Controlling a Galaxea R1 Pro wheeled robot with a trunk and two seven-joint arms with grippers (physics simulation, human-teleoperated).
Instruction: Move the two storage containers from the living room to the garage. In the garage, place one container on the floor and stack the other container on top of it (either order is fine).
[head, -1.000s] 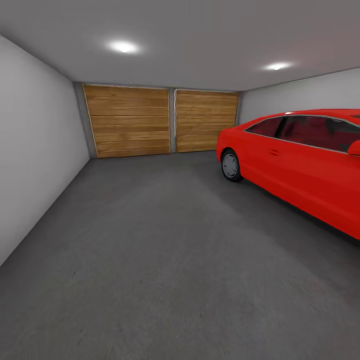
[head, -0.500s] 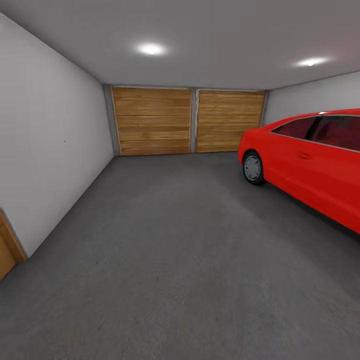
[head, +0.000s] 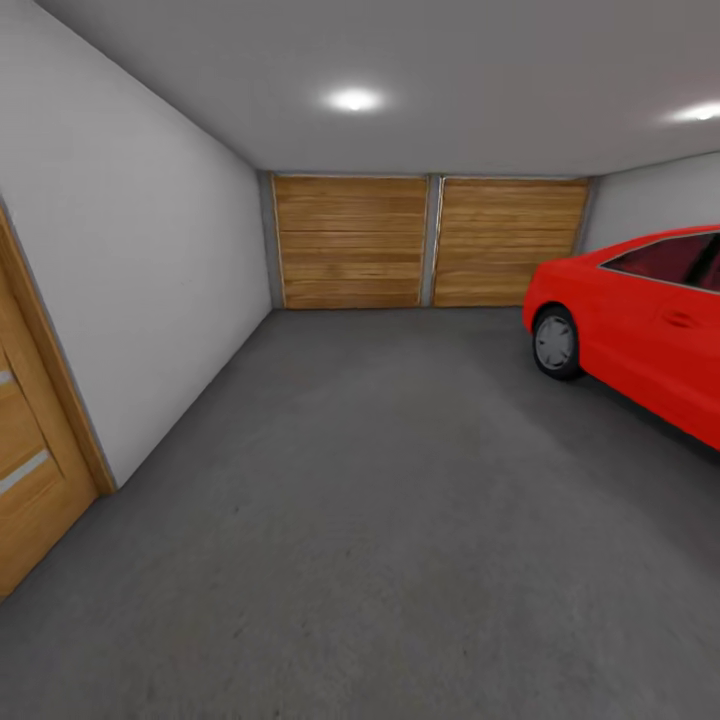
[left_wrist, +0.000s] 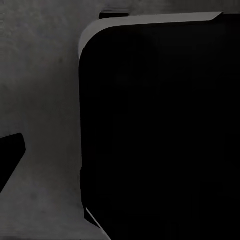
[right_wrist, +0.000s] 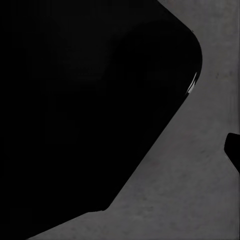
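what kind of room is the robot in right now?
A garage, most likely: a red car parked at the right, two wide wood-panelled garage doors on the far wall, and a dark grey concrete floor between plain pale walls.

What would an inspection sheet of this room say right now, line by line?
Surface: dark grey concrete floor, bare where it shows.
Job's things: nothing seen.
Clutter: nothing seen.
Grippers: cannot tell; a big black shape blocks each wrist view, with floor beside it.
Cables: nothing seen.
Surroundings: pale grey wall, two wooden garage doors at the far end, red car at right, wooden door at left, ceiling lights.
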